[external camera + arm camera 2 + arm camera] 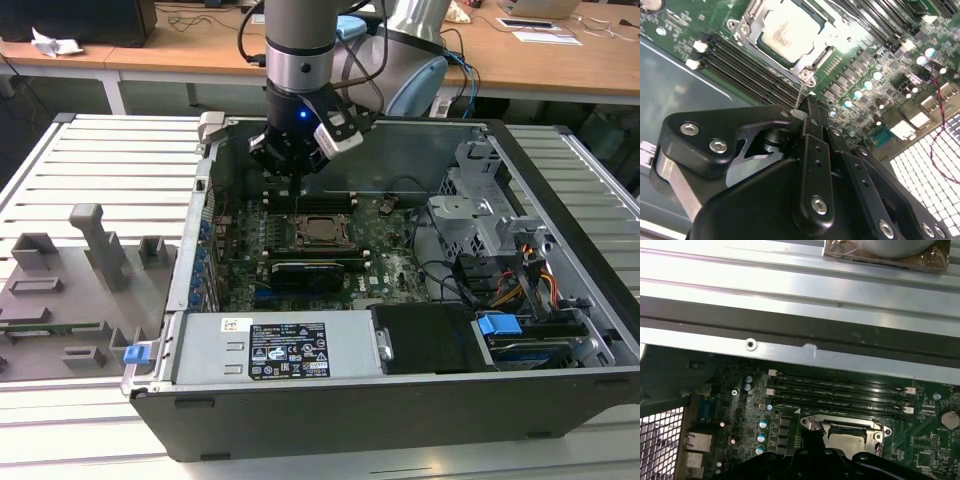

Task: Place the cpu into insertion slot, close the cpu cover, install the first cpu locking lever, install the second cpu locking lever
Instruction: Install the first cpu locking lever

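1. The arm reaches into the open computer case (560, 330), which lies on its side on the slatted counter (110, 170). The pincer (296, 172) hangs just above the green circuit board (395, 250), over the memory slots (742, 67).

2. The cpu (786, 31) sits in the insertion slot (322, 230), its pale metal face up. In the second wrist view the cpu cover (816, 49) lies flat around the chip, the face showing through its central opening.

3. The pincer is drawn narrow: in the second wrist view its fingertips (801, 114) meet with nothing between them, next to a thin wire-like rod. The rod runs from the fingertips toward the corner screw (805, 75) of the cover. It looks like one of the cpu locking levers (798, 96), though which of the two cannot be told.

4. Governing relation: the socket lies just beyond the fingertips, past the memory slots. The lever's long axis points from the pincer straight at the nearest corner of the cover.

5. In the exterior view the socket is just below the pincer, toward the near side of the case, beside the long black card (312, 270).

6. Judged state of work: chip placed, cover down, lever step in hand. Whether either lever is latched cannot be told.
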`<state>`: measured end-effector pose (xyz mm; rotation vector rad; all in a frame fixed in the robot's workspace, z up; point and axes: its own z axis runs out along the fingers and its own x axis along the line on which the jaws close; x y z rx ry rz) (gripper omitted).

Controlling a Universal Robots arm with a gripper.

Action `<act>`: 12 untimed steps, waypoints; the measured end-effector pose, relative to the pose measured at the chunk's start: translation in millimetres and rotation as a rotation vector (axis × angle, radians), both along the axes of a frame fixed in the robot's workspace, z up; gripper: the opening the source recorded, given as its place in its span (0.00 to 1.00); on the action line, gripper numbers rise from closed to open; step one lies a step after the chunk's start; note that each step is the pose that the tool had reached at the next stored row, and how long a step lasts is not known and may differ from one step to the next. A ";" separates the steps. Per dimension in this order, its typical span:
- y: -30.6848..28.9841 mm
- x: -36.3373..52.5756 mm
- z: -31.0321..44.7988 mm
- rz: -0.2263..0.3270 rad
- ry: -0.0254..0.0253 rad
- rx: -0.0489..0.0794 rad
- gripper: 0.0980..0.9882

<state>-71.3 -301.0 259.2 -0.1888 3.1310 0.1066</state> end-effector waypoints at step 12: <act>0.0 22.4 -0.4 -0.007 0.0000 0.000 0.01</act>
